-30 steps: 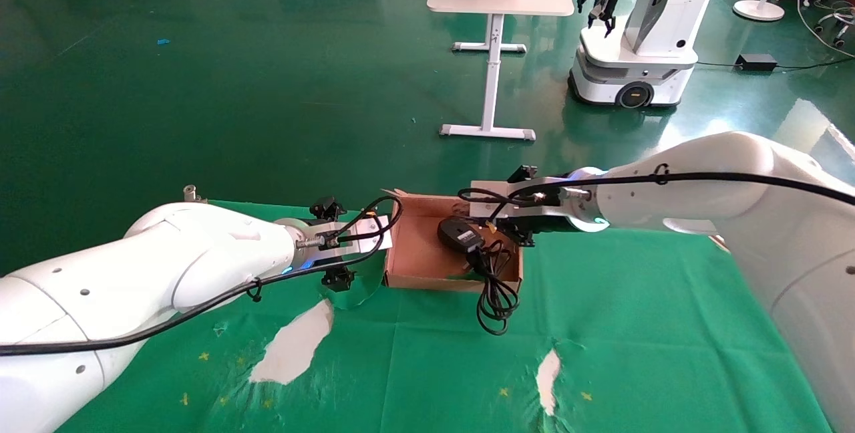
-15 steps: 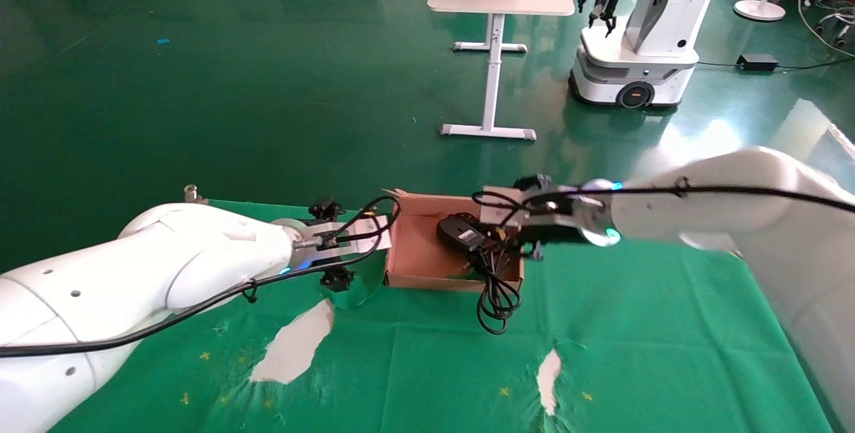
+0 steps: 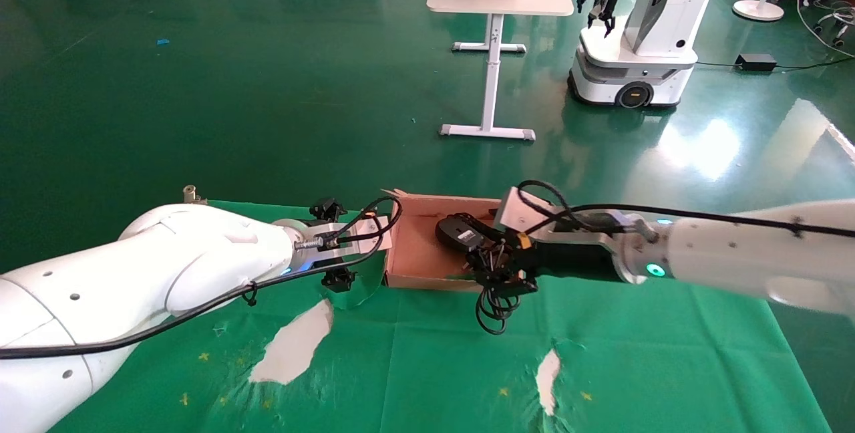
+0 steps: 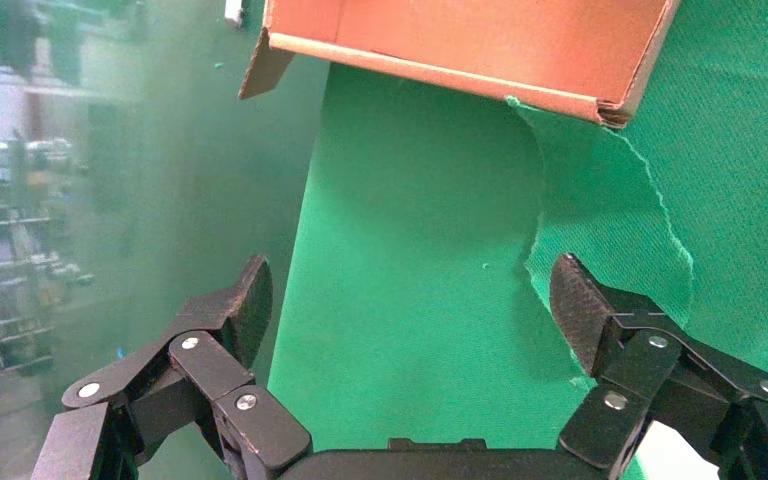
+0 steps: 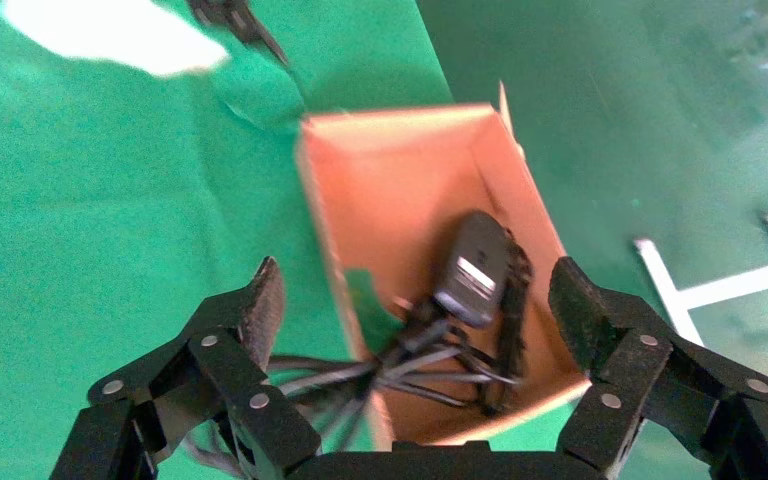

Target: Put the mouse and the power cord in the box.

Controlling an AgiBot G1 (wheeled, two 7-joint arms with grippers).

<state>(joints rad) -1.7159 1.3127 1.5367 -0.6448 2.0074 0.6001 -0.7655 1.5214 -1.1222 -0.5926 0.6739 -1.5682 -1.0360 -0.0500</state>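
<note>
Jaws spread wide and empty on both grippers, your right gripper point(image 3: 497, 271) over the thick black looped power cord point(image 3: 495, 299), which hangs half out of the shallow brown cardboard box point(image 3: 417, 256), small black oval mouse point(image 3: 458, 234) already inside.

The black mouse point(image 3: 458, 233), label up, lies in the brown box point(image 3: 417, 256) mid-frame; the power cord point(image 3: 495, 293) spills over its near wall.

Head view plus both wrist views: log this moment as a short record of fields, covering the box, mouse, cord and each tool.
box: brown cardboard tray on the green cloth
mouse: inside the box, white label showing
power cord: partly in the box, loops hanging over the near wall onto the cloth
right tool: open, over the cord at the box's near right corner
left tool: open, idle beside the box's left wall
task state: cord not fully in
</note>
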